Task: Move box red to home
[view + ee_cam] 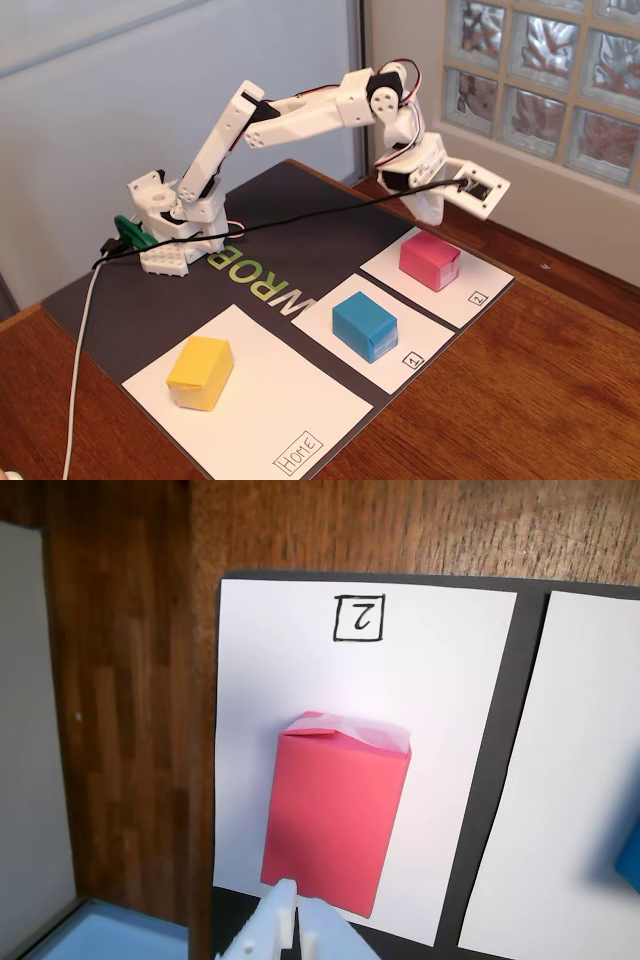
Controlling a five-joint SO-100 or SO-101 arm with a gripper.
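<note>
The box red point(430, 260) is not yet taken: it rests on the small white sheet marked 2 point(470, 285), at the far right of the black mat point(290, 225) in the fixed view. The gripper point(432, 208) hangs in the air just above and behind the box, not touching it. In the wrist view only the white fingertips point(283, 920) show at the bottom edge, close to the near end of the box red point(335, 825), and they appear close together with a thin gap; I cannot tell for sure how wide the gripper stands, but it holds nothing.

Going outward, the blue box point(365, 325) sits on the sheet marked 1 point(415, 345), beside the red one. Further left, the home point(300, 410), the largest sheet with its label at the corner, already carries the yellow box point(202, 372), with bare paper around it.

My judgement is that the task is only at the approach. The descent, the grasp, the lift, the carry over the blue box and the release on the home are all left to do.
</note>
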